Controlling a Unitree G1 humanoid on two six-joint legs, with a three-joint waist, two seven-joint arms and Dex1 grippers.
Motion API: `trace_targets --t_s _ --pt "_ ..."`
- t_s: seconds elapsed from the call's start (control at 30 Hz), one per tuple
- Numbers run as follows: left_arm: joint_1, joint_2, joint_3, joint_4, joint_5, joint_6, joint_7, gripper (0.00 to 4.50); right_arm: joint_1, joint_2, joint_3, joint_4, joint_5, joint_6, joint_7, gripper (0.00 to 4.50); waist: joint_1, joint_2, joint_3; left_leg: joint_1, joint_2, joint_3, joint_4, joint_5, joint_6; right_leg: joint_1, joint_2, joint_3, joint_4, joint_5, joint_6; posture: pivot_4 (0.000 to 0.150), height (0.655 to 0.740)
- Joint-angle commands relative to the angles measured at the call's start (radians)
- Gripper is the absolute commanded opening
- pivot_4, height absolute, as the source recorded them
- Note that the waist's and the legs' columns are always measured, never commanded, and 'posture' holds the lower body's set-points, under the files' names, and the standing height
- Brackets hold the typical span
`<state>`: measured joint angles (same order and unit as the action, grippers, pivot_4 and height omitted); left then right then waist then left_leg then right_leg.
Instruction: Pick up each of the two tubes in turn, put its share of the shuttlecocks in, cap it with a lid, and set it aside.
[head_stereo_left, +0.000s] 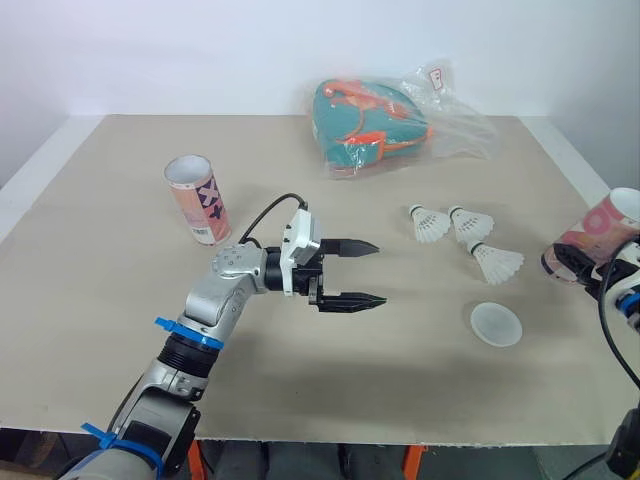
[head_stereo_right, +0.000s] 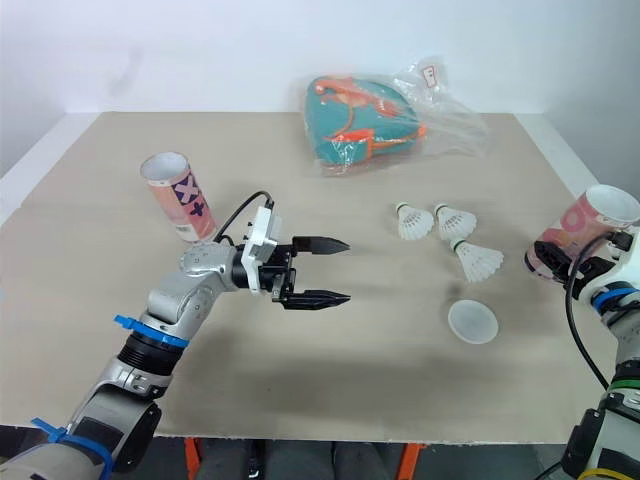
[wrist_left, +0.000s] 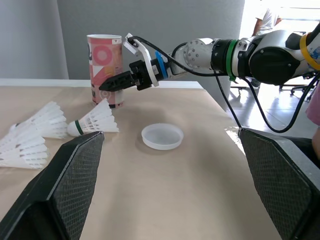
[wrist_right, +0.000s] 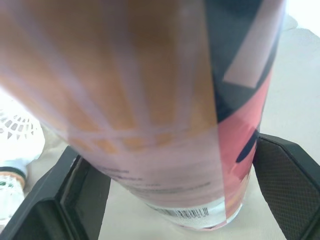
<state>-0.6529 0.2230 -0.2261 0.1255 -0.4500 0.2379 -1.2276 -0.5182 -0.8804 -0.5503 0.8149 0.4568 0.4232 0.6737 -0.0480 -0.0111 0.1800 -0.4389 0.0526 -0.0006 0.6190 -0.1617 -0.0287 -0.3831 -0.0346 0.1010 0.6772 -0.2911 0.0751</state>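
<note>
Trying to work out the left gripper (head_stereo_left: 381, 272) here, is it holding anything?

Reply: nope, its two black fingers are sitting wide apart with nothing between them. It's hovering over the bare middle of the table (head_stereo_left: 100, 300), pointing toward the robot's right. The left tube (head_stereo_left: 198, 198), the pink one with the X marks, is standing upright behind it toward the back left, open end up, well apart from those fingers.

OP: and the right gripper (head_stereo_left: 566, 262)?

Reply: that one is sitting at the table's right edge with a finger on each side of the right tube (head_stereo_left: 603, 228), low on its body. In the right wrist view the fingers are looking pressed against it, so I'm calling it clamped on that tube. The tube's open mouth is facing up, and in the left wrist view its base seems to be resting on the table.

OP: where's the loose stuff lying?

Reply: a shuttlecock (head_stereo_left: 430, 222) and a second shuttlecock (head_stereo_left: 470, 221) are lying side by side right of centre. A third shuttlecock (head_stereo_left: 497, 262) is lying just in front of them, nearer the right tube. A round translucent lid (head_stereo_left: 496, 324) is lying flat near that third one, closer to the robot. A clear plastic bag (head_stereo_left: 400, 115) with something teal and orange inside is sitting at the back.
</note>
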Motion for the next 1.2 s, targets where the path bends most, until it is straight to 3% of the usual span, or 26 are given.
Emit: trace_targets --t_s 0.03,0.43,1.2 --pt "0.001 0.002 0.012 -0.041 -0.014 -0.002 -0.004 4.50 0.009 -0.032 -0.025 -0.036 0.011 0.006 0.000 4.46 0.000 0.000 0.000 0.000 0.000 0.000 0.000 0.000 0.000 0.000 0.000 0.000 0.000 0.000 0.000 0.150 0.7400" --pt "0.001 0.003 0.016 -0.042 -0.021 0.009 -0.004 4.50 -0.003 -0.041 -0.003 -0.005 -0.023 -0.009 -0.019 4.46 0.000 0.000 0.000 0.000 0.000 0.000 0.000 0.000 0.000 0.001 0.000 0.000 0.000 0.000 0.000 0.150 0.7400" --pt "0.026 0.015 0.024 -0.077 -0.035 0.035 0.015 4.50 -0.066 -0.181 0.159 0.160 -0.164 -0.025 0.187 4.46 0.000 0.000 0.000 0.000 -0.001 0.000 0.000 0.000 0.000 0.001 0.000 0.000 0.000 0.000 0.000 0.150 0.7400"
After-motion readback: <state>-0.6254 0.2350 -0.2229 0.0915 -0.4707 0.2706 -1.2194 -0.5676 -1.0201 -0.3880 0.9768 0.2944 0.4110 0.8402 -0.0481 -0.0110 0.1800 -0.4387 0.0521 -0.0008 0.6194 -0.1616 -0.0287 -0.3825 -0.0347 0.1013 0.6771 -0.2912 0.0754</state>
